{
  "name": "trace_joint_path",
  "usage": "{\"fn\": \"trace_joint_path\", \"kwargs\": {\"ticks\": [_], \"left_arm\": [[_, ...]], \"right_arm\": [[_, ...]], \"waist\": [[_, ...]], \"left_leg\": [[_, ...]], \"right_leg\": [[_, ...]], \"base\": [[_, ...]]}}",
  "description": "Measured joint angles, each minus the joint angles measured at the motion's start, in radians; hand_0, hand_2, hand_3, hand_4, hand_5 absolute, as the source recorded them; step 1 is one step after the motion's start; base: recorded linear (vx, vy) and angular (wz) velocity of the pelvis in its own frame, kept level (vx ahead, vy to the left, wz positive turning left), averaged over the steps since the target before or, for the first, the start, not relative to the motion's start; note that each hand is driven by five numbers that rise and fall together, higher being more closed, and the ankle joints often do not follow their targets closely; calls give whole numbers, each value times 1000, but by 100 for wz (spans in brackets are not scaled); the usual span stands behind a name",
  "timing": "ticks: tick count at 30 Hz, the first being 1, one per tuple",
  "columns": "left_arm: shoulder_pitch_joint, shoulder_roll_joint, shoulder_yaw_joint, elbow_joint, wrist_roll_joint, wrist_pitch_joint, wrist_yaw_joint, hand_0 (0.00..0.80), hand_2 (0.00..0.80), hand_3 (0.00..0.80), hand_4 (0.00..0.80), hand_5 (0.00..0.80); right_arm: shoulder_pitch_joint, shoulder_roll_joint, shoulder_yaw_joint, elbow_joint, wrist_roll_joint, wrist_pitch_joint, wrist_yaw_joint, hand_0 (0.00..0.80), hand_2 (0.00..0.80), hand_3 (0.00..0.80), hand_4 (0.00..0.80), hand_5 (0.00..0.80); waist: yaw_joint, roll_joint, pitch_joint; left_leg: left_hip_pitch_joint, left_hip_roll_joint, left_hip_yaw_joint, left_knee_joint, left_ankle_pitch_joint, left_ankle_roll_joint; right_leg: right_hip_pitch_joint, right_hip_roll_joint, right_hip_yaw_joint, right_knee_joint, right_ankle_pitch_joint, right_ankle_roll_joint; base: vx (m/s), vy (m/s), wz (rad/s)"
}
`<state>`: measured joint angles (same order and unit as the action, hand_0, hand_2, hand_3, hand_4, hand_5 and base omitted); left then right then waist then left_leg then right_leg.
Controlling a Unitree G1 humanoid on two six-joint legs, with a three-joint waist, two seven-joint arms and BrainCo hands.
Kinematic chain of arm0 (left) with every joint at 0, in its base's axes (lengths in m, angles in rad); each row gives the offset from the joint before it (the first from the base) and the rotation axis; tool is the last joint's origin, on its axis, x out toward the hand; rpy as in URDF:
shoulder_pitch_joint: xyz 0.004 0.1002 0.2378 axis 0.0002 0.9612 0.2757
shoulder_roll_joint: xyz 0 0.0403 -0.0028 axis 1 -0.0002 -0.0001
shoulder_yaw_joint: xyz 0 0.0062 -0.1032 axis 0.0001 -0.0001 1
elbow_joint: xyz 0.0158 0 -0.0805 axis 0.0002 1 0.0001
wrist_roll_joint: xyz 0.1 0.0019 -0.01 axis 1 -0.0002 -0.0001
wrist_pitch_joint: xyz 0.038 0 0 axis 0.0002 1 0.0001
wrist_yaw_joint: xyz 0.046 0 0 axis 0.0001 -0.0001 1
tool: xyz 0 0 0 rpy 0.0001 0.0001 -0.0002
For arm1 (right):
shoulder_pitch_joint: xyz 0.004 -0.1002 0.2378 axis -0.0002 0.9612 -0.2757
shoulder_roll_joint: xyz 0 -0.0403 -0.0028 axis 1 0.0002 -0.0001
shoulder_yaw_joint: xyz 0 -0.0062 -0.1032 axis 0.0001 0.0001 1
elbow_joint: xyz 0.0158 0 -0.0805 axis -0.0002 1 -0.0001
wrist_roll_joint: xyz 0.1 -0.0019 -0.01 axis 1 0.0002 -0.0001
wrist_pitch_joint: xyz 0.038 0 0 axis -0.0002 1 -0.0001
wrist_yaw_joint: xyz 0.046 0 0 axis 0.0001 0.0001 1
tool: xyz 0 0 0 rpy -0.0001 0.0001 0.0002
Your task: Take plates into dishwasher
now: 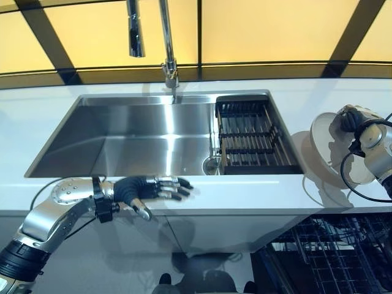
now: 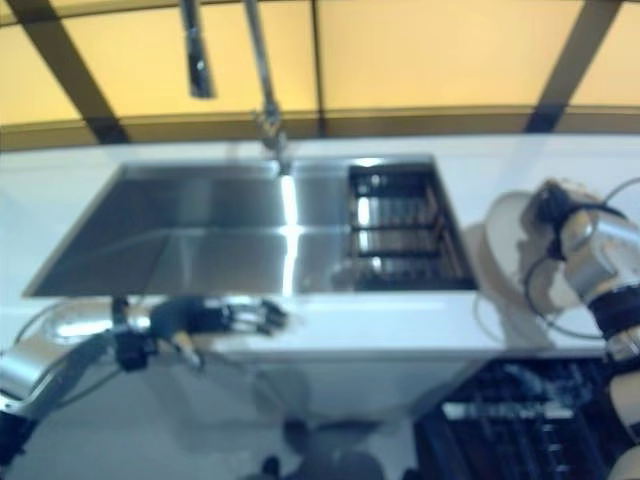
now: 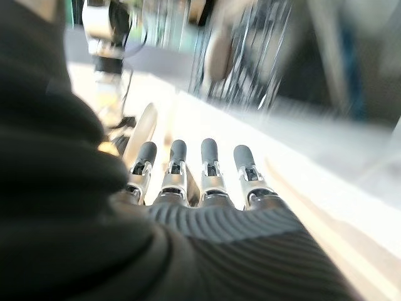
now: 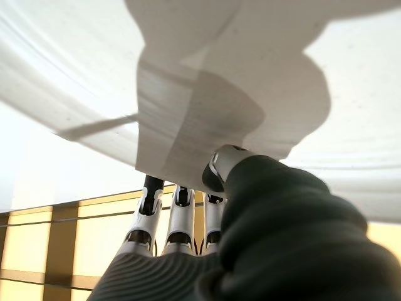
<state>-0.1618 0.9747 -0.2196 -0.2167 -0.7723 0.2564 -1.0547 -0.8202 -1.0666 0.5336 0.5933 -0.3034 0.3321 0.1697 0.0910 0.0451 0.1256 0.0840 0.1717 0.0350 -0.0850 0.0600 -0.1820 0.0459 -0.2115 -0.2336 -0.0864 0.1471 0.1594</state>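
Observation:
A white plate [image 1: 327, 144] stands tilted on edge above the white counter at the right, held by my right hand [image 1: 354, 117] at its upper rim. The right wrist view shows the plate [image 4: 125, 75] from close up, with the thumb [image 4: 225, 163] pressed on one face and the fingers [image 4: 178, 213] behind the rim. My left hand [image 1: 144, 188] lies at the counter's front edge before the sink, fingers [image 3: 210, 163] straight and holding nothing. The dishwasher's dark wire rack [image 1: 331, 251] stands pulled out below the counter at the lower right.
A steel sink [image 1: 135, 141] fills the middle of the counter, with a black slatted dish rack [image 1: 248, 138] in its right part. A tall faucet [image 1: 166, 43] rises behind it. A yellow wall runs along the back.

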Motion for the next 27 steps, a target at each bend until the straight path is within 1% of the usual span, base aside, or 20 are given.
{"fn": "trace_joint_path", "kwargs": {"ticks": [1, 2, 5, 7, 10, 13, 14, 17, 18, 20, 21, 23, 25, 27], "left_arm": [[-20, 8, -32, -1, -1, 14, -6, 0, 0, 0, 0, 0], [-33, 9, -46, -1, -2, 22, -14, 0, 0, 0, 0, 0], [-71, 13, -64, -1, -11, 37, -22, 0, 0, 0, 0, 0], [-74, 14, -72, -1, -48, 44, -38, 0, 0, 0, 0, 0], [-75, 14, -73, -8, -49, 44, -41, 0, 0, 0, 0, 0], [-77, 21, -72, -12, -49, 35, 30, 0, 0, 0, 0, 0], [-78, 22, -70, -11, -47, 22, 70, 0, 0, 0, 0, 0], [-83, 28, -53, -7, -3, -51, 158, 0, 0, 0, 0, 0], [-89, 42, -34, 4, 54, -117, 214, 0, 0, 0, 0, 0], [-113, 70, -16, 34, 140, -208, 299, 0, 0, 0, 0, 0], [-134, 75, 1, 68, 207, -270, 349, 0, 0, 0, 0, 0], [-152, 91, 53, 106, 317, -373, 451, 0, 0, 0, 0, 0], [-162, 99, 109, 128, 386, -454, 526, 0, 0, 0, 0, 0], [-162, 116, 150, 139, 448, -520, 593, 0, 0, 0, 0, 0]], "right_arm": [[-2, -1, 20, 8, 0, 5, -4, 800, 800, 800, 800, 800], [-2, -1, 32, 11, 1, 6, -5, 800, 800, 800, 800, 800], [-3, -1, 36, 26, 1, 5, -8, 800, 800, 800, 800, 800], [-2, 0, 36, 27, 2, 5, -10, 800, 800, 800, 800, 800], [-2, 0, 37, 27, 2, 5, -15, 800, 800, 800, 800, 800], [-2, 0, 37, 27, 2, 5, -16, 800, 800, 800, 800, 800], [-2, 0, 37, 27, 2, 5, -16, 800, 800, 800, 800, 800], [-2, 0, 37, 26, 1, 5, -15, 800, 800, 800, 800, 800], [-2, 0, 37, 25, 1, 4, -14, 800, 800, 800, 800, 800], [-3, 0, 35, 18, 1, 3, -12, 800, 800, 800, 800, 800], [-3, 0, 33, 17, 1, 2, -9, 800, 800, 800, 800, 800], [-3, 0, 31, 15, 1, 0, -3, 800, 800, 800, 800, 800], [-3, 0, 28, 16, 1, -2, -3, 800, 800, 800, 800, 800], [-3, 0, 22, 15, 1, -7, -2, 800, 800, 800, 800, 800]], "waist": [[0, 1, 0], [-1, 3, -2], [-7, 10, -6], [-7, 16, -11], [-6, 21, -15], [-3, 21, -19], [-1, 21, -20], [8, 20, -21], [9, 19, -22], [13, 16, -24], [15, 15, -24], [16, 10, -27], [16, 6, -30], [22, 3, -32]], "left_leg": [[7, 0, 8, 0, 0, 0], [11, 0, 17, 0, 0, 0], [16, 1, 15, -1, -3, 4], [25, 2, 16, -5, -4, 3], [25, 2, 16, -5, -5, 3], [25, 2, 16, -5, -5, 3], [25, 2, 16, -5, -5, 3], [24, 2, 15, -2, -5, 3], [23, 2, 13, -1, -5, 3], [21, 2, 10, -1, -5, 3], [20, 3, 9, -1, -4, 3], [14, 3, 3, 0, -4, 2], [8, 3, -5, 0, -2, -1], [8, 3, -6, 0, -2, -1]], "right_leg": [[3, 0, 3, 0, 0, 0], [6, -1, 5, -1, 0, 0], [13, 0, 3, -4, 0, 0], [20, -1, 3, -5, -5, -3], [20, -1, 3, -5, -6, -5], [20, -1, 3, -5, -6, -5], [20, -1, 3, -5, -6, -5], [20, 0, 1, -4, -4, -2], [21, 0, -1, -4, -4, -1], [22, 0, -5, -4, -4, -1], [23, 1, -7, -4, -4, -1], [22, 1, -14, -4, -5, -1], [21, 1, -20, -4, -6, -1], [21, 1, -21, -4, -7, 0]], "base": [[14, -1, -11], [15, -8, -7], [3, -8, 1], [0, 0, 0], [0, 0, 0], [0, 0, 0], [0, 0, 0], [0, 0, 0], [9, -37, 4], [7, -36, 5], [-1, -27, 5], [-3, -20, 8], [0, -11, 10], [1, 0, 2]]}}
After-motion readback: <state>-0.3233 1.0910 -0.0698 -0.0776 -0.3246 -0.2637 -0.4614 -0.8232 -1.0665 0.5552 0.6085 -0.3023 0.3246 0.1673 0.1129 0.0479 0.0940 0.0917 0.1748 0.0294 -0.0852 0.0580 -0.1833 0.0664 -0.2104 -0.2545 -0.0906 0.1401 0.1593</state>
